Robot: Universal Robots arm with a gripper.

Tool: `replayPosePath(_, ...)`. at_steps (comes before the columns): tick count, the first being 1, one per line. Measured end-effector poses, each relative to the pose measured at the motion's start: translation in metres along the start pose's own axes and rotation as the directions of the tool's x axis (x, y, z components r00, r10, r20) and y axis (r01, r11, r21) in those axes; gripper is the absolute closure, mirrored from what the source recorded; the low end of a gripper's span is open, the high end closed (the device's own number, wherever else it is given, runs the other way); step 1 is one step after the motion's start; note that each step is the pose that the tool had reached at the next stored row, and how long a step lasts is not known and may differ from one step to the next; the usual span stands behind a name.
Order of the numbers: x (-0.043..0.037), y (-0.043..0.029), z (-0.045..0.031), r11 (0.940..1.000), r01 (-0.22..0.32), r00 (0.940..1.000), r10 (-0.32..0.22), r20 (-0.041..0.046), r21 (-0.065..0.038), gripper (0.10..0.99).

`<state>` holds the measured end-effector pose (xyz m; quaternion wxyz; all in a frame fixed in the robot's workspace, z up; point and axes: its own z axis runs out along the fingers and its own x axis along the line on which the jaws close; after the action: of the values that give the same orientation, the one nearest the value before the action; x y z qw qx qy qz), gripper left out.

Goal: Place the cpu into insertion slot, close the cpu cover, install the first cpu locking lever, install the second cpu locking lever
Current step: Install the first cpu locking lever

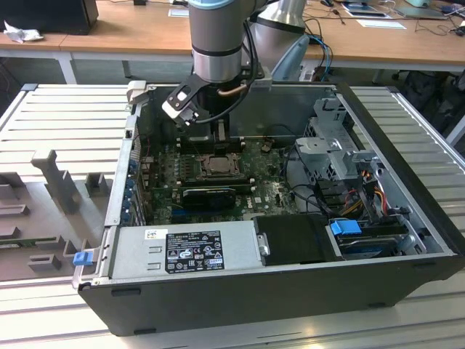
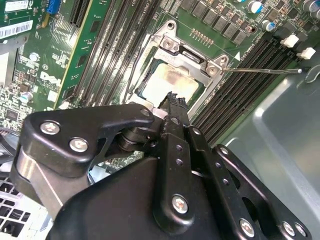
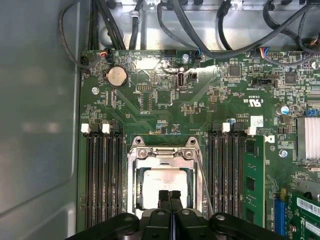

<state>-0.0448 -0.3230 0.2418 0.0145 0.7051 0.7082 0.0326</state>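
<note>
1. cpu (image 3: 162, 182): pale silvery-grey face, cloudy smears.
2. cpu cover (image 3: 132, 175): bright silvery metal.
3. motherboard (image 3: 200, 117): green, fine pale traces.
4. memory slots (image 3: 102, 175): black stripes, white latches at their ends.
5. gripper (image 3: 170, 196): matte black, silver screws.

Robotics lab bench set up as a PC-assembly cell.
Industrial robot arm (image 1: 216, 43) hangs over an opened desktop tower case (image 1: 240, 302), which lies on its side on a slatted aluminium table (image 1: 65, 109). Grey moulded fixtures (image 1: 62, 185) sit on the table at the exterior view's left. The case's insides are bare: green motherboard (image 3: 165, 100) with the cpu (image 3: 160, 180) seated in its socket, boxed power supply (image 1: 182, 251), drive cage (image 1: 336, 149) and loose wire bundles (image 1: 363, 193). Behind are long wooden desks (image 1: 131, 29) carrying papers (image 1: 381, 23) and trailing cables (image 1: 320, 40), like a shared research or office workspace.
</note>
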Motion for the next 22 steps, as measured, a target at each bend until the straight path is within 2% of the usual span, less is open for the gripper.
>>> replayPosePath(5, 0.0002, 0.0004, -0.006, 1.0, 0.0, 1.0, 0.0, -0.0002, 0.0, 0.98)
replayPosePath(10, 0.0005, 0.0011, -0.0165, 1.0, 0.0, 1.0, 0.0, -0.0003, 0.0, 0.98)
replayPosePath(17, 0.0007, 0.0017, -0.0249, 1.0, 0.002, 1.0, -0.002, -0.0003, 0.001, 0.98)
replayPosePath(20, 0.0008, 0.0017, -0.0248, 0.9984, 0.056, 0.9984, -0.056, -0.004, 0.002, 0.98)
replayPosePath(22, 0.0008, 0.0017, -0.0245, 0.9952, 0.098, 0.9952, -0.098, -0.0069, 0.003, 0.98)
